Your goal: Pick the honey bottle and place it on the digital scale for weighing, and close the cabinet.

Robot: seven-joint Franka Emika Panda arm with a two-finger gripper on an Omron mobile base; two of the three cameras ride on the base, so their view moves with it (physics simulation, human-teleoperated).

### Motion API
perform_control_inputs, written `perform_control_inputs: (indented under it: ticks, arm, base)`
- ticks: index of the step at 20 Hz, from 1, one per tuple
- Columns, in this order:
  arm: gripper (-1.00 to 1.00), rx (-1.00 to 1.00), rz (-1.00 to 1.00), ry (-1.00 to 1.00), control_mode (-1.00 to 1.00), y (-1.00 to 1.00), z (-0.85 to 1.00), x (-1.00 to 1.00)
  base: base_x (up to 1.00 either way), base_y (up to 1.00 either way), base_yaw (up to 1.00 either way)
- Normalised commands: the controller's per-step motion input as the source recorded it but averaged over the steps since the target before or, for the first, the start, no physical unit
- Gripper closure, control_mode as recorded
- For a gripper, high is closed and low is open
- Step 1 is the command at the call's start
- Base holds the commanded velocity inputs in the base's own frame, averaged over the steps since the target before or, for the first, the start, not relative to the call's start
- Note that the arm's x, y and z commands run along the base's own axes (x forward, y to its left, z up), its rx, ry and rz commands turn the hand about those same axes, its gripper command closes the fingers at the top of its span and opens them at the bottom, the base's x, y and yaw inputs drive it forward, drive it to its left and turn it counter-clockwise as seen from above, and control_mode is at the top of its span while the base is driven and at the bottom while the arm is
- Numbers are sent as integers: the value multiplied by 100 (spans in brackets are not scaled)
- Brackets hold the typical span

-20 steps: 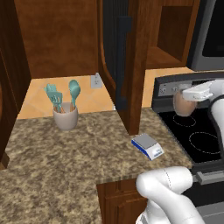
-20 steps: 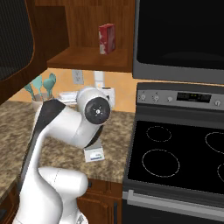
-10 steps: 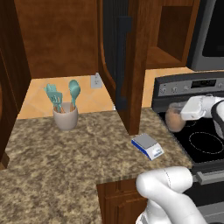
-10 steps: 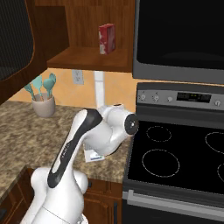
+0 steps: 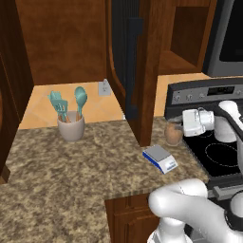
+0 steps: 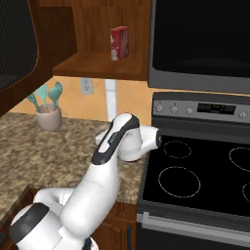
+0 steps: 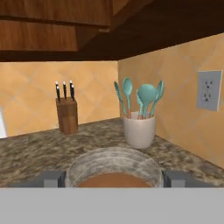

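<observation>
My left base view looks forward and down from behind me at the counter [image 5: 57,175], with the open cabinet [image 5: 142,61] ahead. My right base view faces the same way from the other side, nearer the stove [image 6: 195,176]. Both share the utensil cup [image 5: 71,127]. My hand view sits low, close above the counter, facing that cup.

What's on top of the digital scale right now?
Nothing rests on the digital scale; its grey-white top is bare. The honey bottle sits apart, between the fingers of the gripper, just above the counter. The scale's underside is hidden.
</observation>
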Motion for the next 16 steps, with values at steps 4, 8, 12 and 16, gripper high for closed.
perform_control_inputs:
  ticks: [4, 8, 12, 16]
  arm:
    - [100, 0, 20, -2, -100, 16, -51, 39]
    - [100, -1, 6, 0, -100, 42, -40, 41]
    - [100, -2, 0, 0, -100, 44, -33, 34]
    - [100, 0, 0, 0, -100, 11, -32, 7]
  base:
    - [0, 0, 0]
    - [0, 0, 0]
    - [0, 0, 0]
    - [0, 0, 0]
